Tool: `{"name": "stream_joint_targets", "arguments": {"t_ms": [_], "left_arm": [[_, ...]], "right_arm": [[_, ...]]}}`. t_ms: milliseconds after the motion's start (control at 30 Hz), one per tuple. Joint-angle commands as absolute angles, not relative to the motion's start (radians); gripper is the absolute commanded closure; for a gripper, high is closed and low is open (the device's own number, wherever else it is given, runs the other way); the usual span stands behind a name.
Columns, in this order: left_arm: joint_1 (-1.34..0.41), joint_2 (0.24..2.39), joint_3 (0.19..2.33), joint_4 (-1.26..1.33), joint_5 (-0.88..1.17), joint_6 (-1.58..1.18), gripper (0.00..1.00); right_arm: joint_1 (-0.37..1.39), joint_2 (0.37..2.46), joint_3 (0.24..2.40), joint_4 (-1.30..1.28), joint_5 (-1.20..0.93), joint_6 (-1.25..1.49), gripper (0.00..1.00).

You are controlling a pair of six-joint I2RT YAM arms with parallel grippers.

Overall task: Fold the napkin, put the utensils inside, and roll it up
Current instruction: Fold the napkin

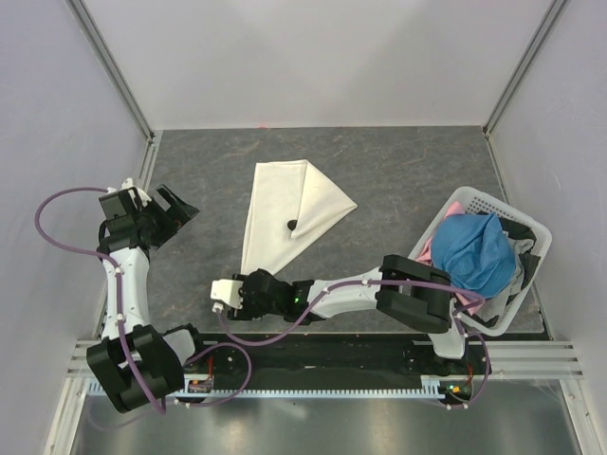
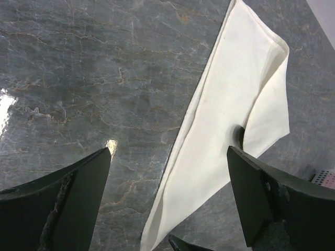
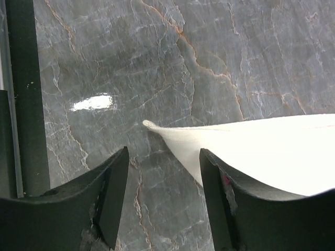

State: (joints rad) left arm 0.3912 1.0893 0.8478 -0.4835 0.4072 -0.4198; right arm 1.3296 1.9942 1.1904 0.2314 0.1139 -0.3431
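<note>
The napkin (image 1: pixel 285 213) lay folded with the utensil (image 1: pixel 292 226) tucked inside, only its head showing; rolling remained. The right claw (image 3: pixel 163 157) stood half-open and empty at the napkin's near corner; the left claw (image 1: pixel 175 210) was wide and empty.

Left gripper (image 1: pixel 178 206) spread (right gripper (image 1: pixel 228 295) narrower)

Basket (image 1: pixel 488 199) on the grey table (image 1: pixel 398 171), right side — blue cloth (image 1: pixel 479 251) heaped over pink cloth (image 1: pixel 454 208)

napkin (image 1: pixel 285 213): cream, folded into long triangle, flat | utensil (image 1: pixel 292 226): black tip showing at fold edge
</note>
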Motion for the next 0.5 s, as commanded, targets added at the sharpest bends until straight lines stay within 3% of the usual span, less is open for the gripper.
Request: {"name": "stream_joint_targets", "arguments": {"t_ms": [0,467], "left_arm": [[0.399,1.092,0.842,-0.436,0.465,-0.410,0.00],[0.407,1.097,0.839,-0.428,0.480,-0.416,0.00]], "right_arm": [[1.336,2.032,1.235,0.290,0.121,-0.387,0.35],[1.292,2.106,1.269,0.319,0.045,-0.382,0.38]]}}
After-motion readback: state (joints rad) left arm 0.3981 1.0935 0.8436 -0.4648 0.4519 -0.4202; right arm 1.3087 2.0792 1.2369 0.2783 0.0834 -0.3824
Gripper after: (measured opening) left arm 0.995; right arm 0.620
